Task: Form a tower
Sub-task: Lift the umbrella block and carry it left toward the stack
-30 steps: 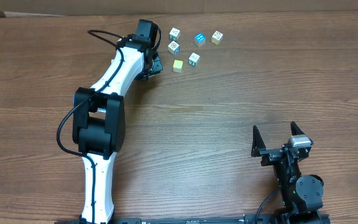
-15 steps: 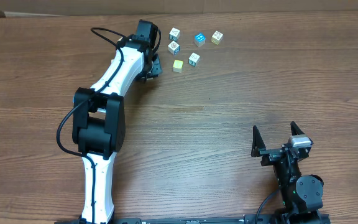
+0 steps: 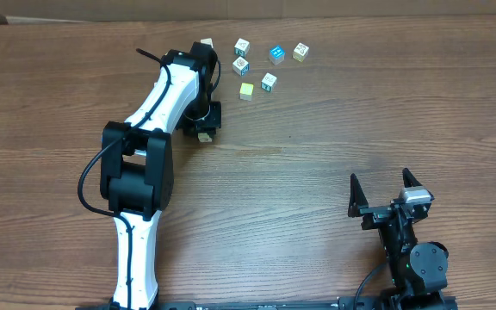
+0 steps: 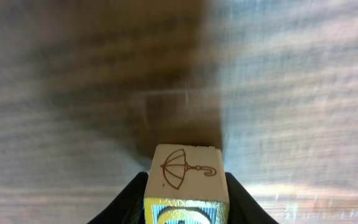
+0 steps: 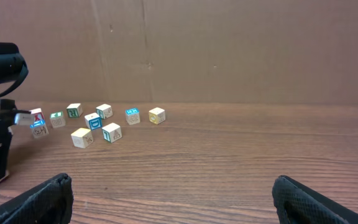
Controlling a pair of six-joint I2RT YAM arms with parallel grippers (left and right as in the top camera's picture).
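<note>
Left pincer point(image 4: 186, 198) tight, right pincer point(image 3: 386, 184) wide.

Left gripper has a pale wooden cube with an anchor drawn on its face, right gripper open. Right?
Not an anchor: the left wrist view shows an umbrella drawn on the pale wooden cube in the left gripper. The right gripper is open.
</note>
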